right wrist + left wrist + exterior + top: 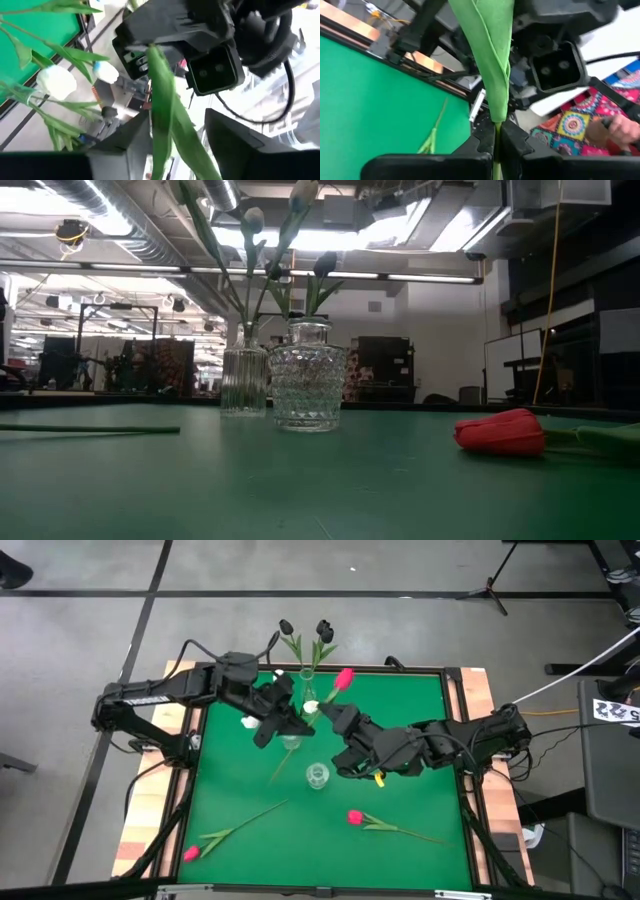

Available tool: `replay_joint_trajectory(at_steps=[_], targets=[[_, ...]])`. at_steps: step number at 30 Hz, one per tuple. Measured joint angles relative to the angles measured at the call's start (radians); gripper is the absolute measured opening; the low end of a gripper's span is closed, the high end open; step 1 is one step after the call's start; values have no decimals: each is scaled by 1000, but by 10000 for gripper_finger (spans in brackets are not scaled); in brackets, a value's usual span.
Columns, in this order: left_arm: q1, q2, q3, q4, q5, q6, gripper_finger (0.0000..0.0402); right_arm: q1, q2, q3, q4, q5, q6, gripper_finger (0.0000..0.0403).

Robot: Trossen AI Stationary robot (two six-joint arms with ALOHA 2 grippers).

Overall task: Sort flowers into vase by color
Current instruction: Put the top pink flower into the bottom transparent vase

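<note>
Fingers of the left gripper are closed on a green tulip stem, its folded leaf rising just above them. Right gripper: fingers parted around the same leaf, not clamping. Both meet over the far middle of the green table.

Vases, three: ribbed vase, cut-glass vase, small glass.

Tulips: three black, white ones in the vases, one pink held aloft, two pink lying near.
</note>
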Motion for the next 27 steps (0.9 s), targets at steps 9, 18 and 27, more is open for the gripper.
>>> replay_joint_trajectory(at_steps=[9, 18, 27], targets=[[99, 0, 0, 1, -71, 7, 7, 80, 0, 0, 37, 99, 73, 218], [105, 0, 1, 189, -245, 208, 5, 82, -32, 1, 95, 76, 893, 218], [-7, 0, 1, 407, -409, 338, 4, 8, -26, 1, 45, -157, 1326, 218]])
